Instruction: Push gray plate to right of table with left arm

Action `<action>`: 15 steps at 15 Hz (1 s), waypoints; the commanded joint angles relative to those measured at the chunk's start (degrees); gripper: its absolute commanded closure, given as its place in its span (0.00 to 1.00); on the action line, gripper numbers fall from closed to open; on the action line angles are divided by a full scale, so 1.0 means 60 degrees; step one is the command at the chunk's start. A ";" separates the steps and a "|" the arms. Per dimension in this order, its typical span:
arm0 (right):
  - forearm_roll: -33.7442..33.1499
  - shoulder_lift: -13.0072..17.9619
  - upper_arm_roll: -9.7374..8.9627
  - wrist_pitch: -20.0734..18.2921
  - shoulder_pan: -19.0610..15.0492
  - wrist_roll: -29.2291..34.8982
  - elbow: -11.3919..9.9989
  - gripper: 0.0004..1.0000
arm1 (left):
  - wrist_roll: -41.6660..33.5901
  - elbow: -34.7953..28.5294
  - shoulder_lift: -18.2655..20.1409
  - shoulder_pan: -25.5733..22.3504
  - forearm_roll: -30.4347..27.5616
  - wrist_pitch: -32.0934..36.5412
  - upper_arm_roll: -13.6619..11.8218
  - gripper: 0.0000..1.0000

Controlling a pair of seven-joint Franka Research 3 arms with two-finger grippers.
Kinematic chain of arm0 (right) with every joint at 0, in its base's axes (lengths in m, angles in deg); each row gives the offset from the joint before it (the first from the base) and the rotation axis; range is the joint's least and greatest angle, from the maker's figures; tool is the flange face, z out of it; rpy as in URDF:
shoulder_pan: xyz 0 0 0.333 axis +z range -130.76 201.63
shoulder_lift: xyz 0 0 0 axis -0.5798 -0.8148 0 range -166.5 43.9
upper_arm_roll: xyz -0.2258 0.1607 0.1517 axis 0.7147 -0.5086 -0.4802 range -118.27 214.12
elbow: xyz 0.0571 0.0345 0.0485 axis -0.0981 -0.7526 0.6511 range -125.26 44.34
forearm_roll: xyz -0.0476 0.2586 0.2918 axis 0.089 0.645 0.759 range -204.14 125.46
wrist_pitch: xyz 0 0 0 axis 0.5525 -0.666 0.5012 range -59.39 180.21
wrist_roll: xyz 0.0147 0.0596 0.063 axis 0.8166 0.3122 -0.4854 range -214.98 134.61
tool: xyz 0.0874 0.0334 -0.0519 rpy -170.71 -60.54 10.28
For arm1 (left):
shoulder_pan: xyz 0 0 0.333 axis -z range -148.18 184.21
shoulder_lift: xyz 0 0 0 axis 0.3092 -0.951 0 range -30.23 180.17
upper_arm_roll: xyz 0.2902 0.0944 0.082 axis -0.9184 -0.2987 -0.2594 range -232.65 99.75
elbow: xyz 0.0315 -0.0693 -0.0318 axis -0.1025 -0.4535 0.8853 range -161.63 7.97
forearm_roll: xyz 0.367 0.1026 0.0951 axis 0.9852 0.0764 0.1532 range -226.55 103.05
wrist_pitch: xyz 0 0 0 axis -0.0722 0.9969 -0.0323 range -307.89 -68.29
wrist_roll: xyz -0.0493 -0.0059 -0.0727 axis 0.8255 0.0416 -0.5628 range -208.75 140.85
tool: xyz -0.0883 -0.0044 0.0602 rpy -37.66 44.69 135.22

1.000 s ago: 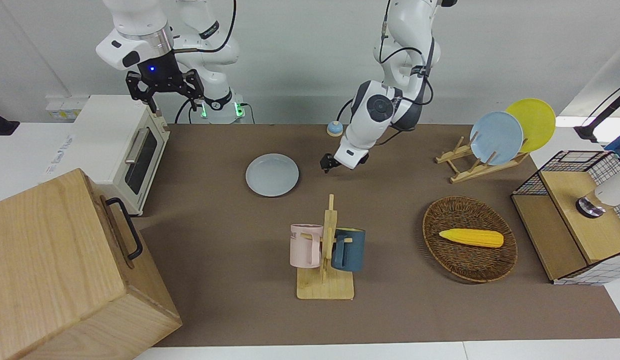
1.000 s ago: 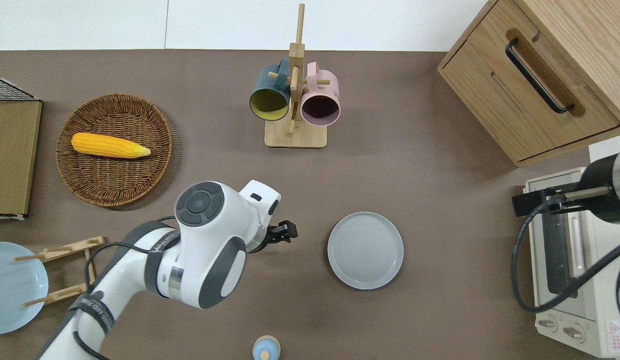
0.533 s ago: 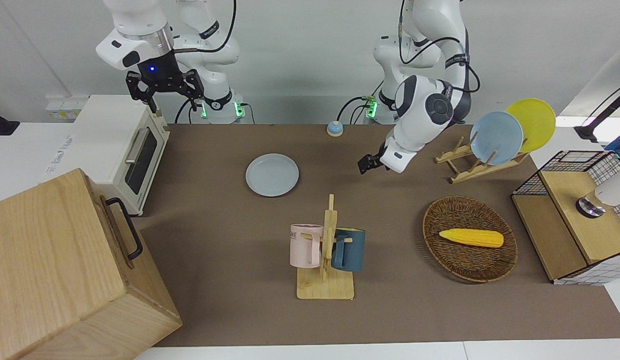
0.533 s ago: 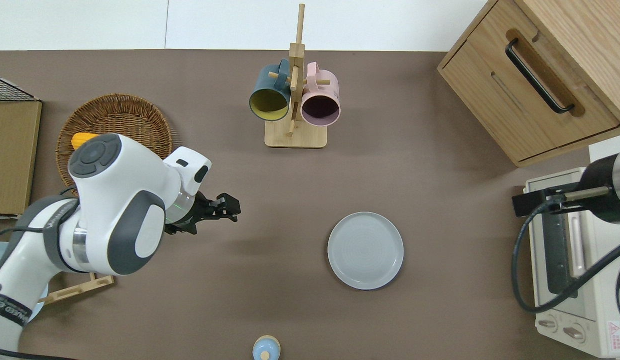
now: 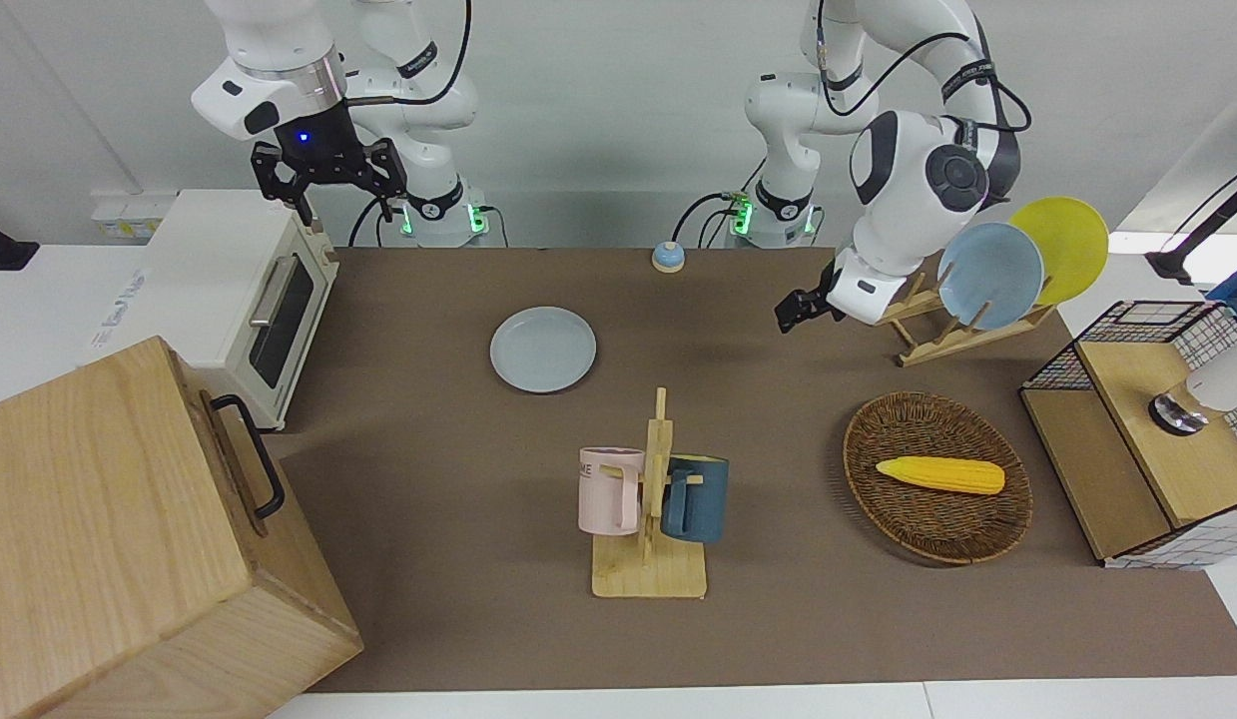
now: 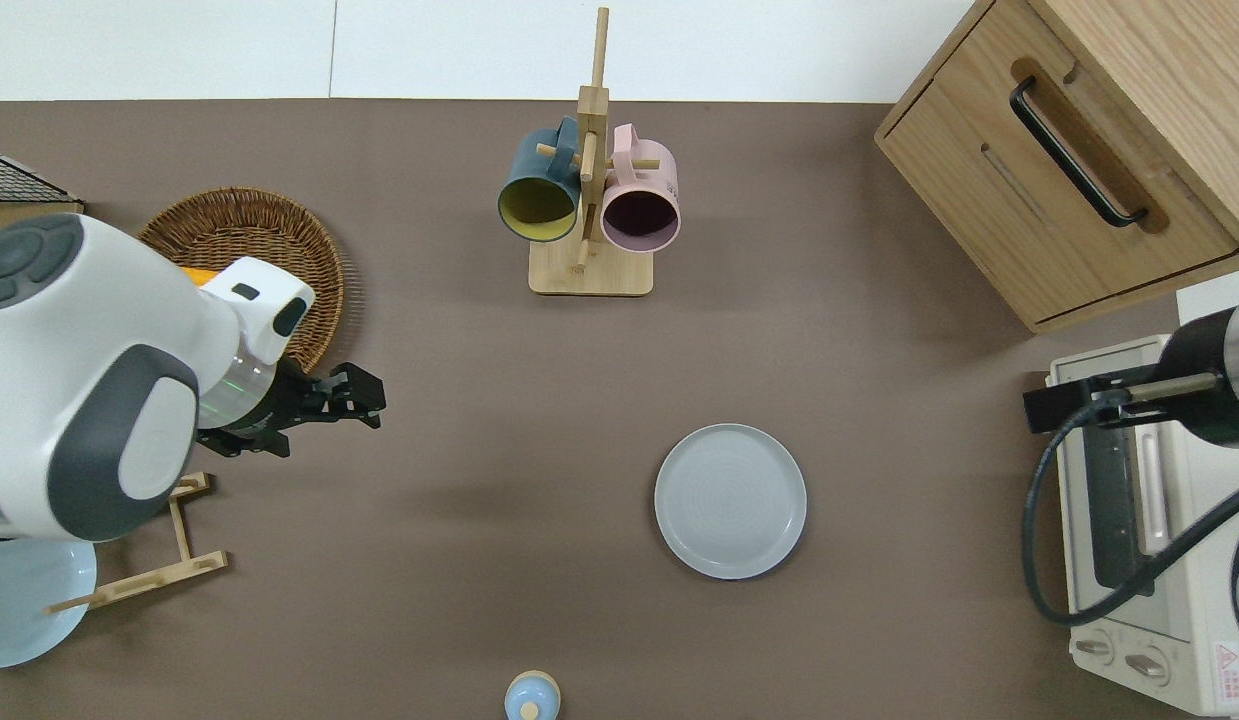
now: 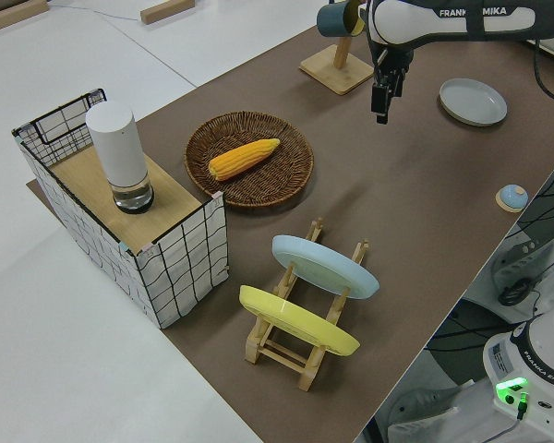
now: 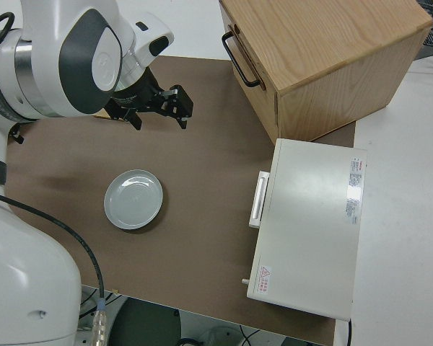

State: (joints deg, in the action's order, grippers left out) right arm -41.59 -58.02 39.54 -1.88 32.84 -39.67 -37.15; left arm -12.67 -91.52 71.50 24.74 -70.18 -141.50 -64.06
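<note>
Left gripper (image 6: 364,400), up in the air over bare brown table (image 6: 879,400) just beside a wicker basket (image 6: 269,225); whether its fingers are apart cannot be told. Toward the right arm's end lies the gray plate (image 6: 730,501): round, shallow, pale blue-gray, low-rimmed, flat and untouched. Right arm is parked.
</note>
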 commanded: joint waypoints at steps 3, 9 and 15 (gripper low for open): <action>0.0023 0.0069 -0.0024 -0.0014 -0.0065 -0.0189 -0.0039 0.00 | -0.0090 0.1802 0.0081 -0.0840 0.0848 0.1474 0.0318 0.01; 0.0023 0.0069 -0.0009 -0.0014 -0.0065 -0.0189 -0.0039 0.00 | -0.0442 0.2038 0.0446 -0.2086 0.0862 0.1651 0.1093 0.01; 0.0023 0.0069 -0.0024 -0.0014 -0.0065 -0.0189 -0.0039 0.00 | -0.0995 0.2038 0.0666 -0.2557 0.0863 0.1651 0.1345 0.01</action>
State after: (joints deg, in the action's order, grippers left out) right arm -41.59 -58.02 39.54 -1.88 32.84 -39.67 -37.15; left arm -15.27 -79.78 74.95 11.12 -66.23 -133.03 -57.00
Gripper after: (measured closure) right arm 0.004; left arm 0.004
